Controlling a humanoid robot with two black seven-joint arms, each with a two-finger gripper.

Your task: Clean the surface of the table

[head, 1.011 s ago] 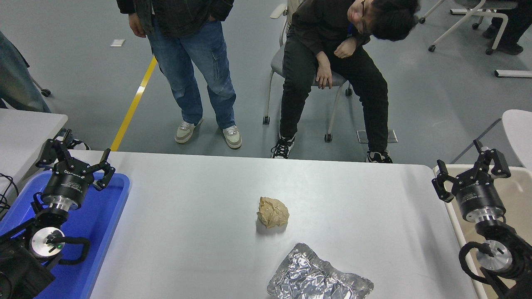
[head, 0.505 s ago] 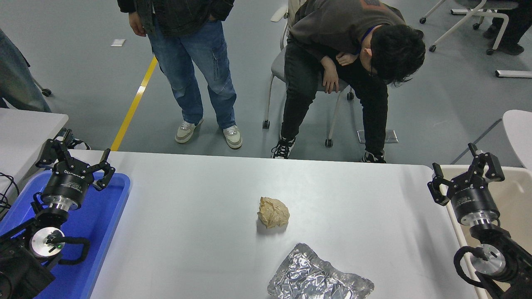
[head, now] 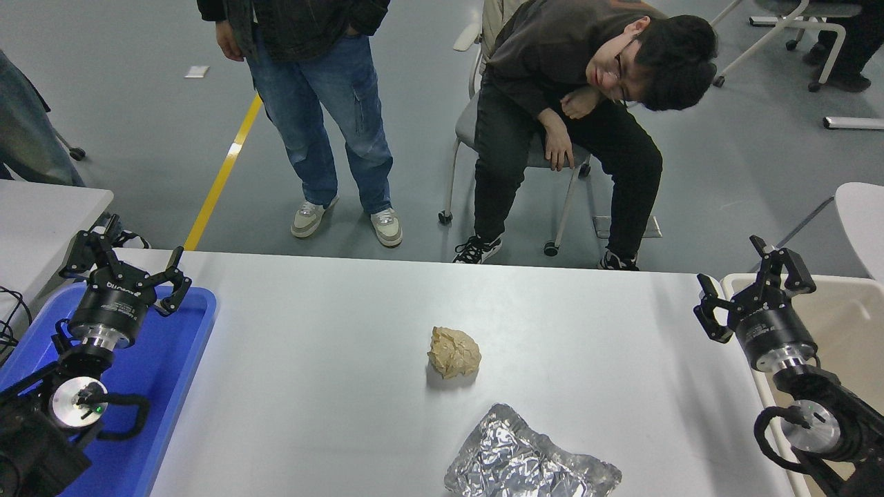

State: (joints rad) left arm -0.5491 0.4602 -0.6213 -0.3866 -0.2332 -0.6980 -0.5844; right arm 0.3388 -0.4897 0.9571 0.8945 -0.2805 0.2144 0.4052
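Note:
The table surface (head: 331,331) is a wide white-grey top. A crumpled brown paper ball (head: 454,352) lies near its middle. A crumpled sheet of silver foil (head: 528,459) lies at the front edge, right of centre. My right gripper (head: 749,290) is open and empty, above the table's right edge beside a beige bin, well right of the paper ball. My left gripper (head: 124,266) is open and empty, parked over the blue tray at the lower left.
A blue plastic tray (head: 176,373) sits at the table's left end. A beige bin (head: 846,324) stands at the right. A smaller white table (head: 41,214) is at the far left. One person stands and one sits on a chair beyond the far edge.
My right gripper has moved down and to the left, toward the table's right edge. The seated person has shifted and raised the head. The left arm, paper ball and foil have not moved.

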